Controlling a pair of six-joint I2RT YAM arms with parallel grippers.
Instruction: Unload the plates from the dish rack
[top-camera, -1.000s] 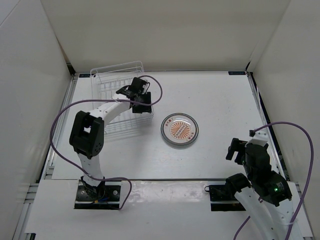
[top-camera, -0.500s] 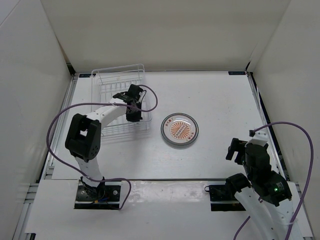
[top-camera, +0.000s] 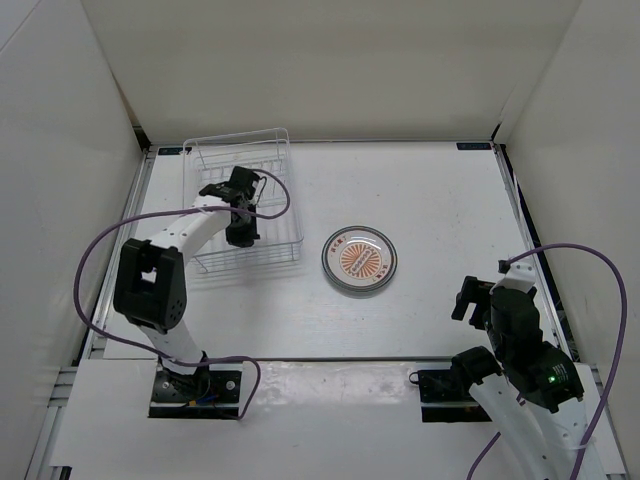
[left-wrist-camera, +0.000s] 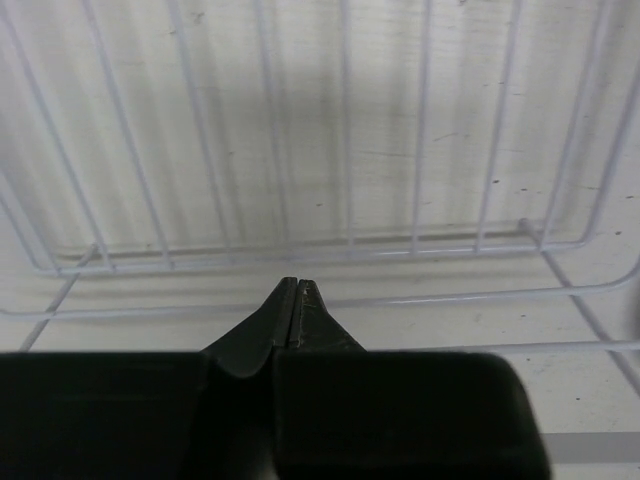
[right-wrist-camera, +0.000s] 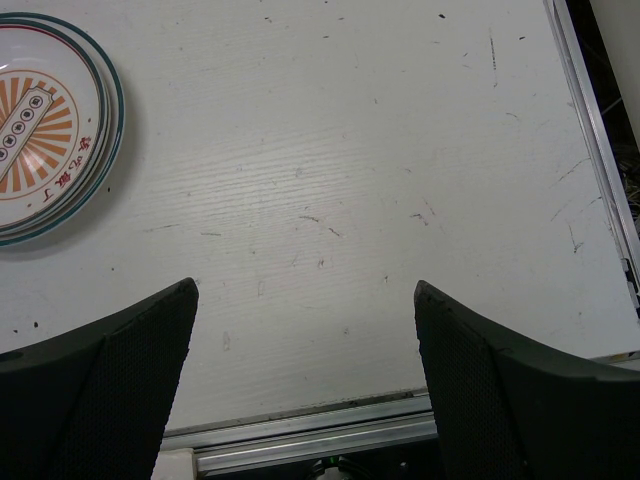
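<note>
The white wire dish rack stands at the back left, and no plate shows in it. A plate with an orange sunburst centre lies flat on the table to the right of the rack. In the right wrist view this plate shows two rims, one just inside the other. My left gripper hangs over the rack's middle, shut on nothing. In the left wrist view its tips meet above the rack's wires. My right gripper rests open near the front right, and its wrist view shows bare table between its fingertips.
White walls close in the table on the left, back and right. A metal rail runs along the near table edge below the right gripper. Purple cables loop from both arms.
My left gripper has moved left across the rack, from its right side to its middle, and its jaws have closed. The right arm and the plate have not moved.
</note>
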